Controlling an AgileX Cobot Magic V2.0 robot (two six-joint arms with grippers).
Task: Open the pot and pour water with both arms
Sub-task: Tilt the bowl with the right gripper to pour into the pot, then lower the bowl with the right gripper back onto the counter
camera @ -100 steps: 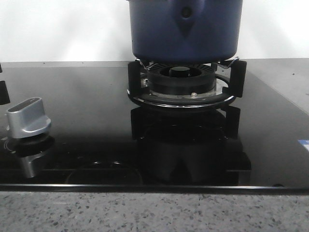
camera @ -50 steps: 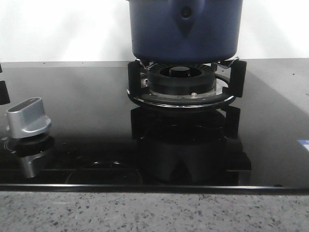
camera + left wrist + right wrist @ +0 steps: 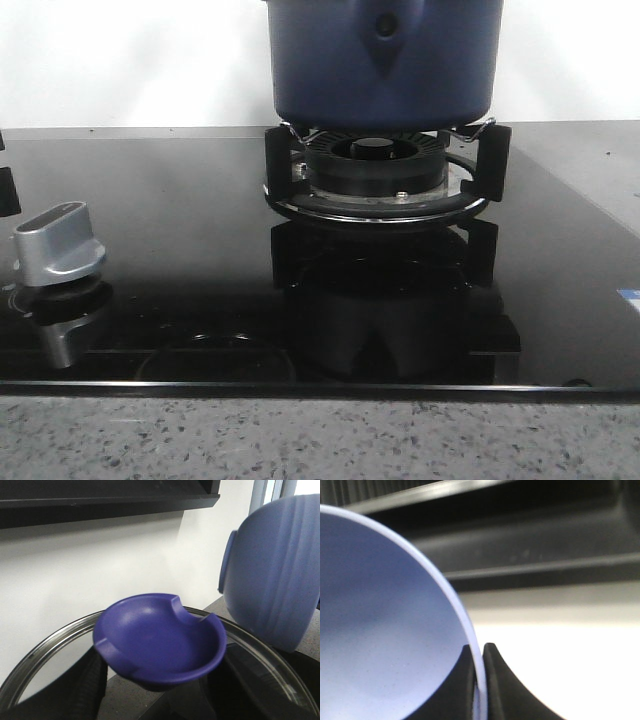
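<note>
Matte dark-blue round pot [image 3: 385, 60] sits on black ribbed burner [image 3: 375, 170].

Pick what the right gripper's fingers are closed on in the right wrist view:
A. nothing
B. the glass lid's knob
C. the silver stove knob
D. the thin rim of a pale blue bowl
D: the right gripper has both dark fingers pressed against the thin edge of the pale blue bowl.

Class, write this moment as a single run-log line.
pot: on burner | left gripper: holding lid | right gripper: clamped on bowl rim
</note>
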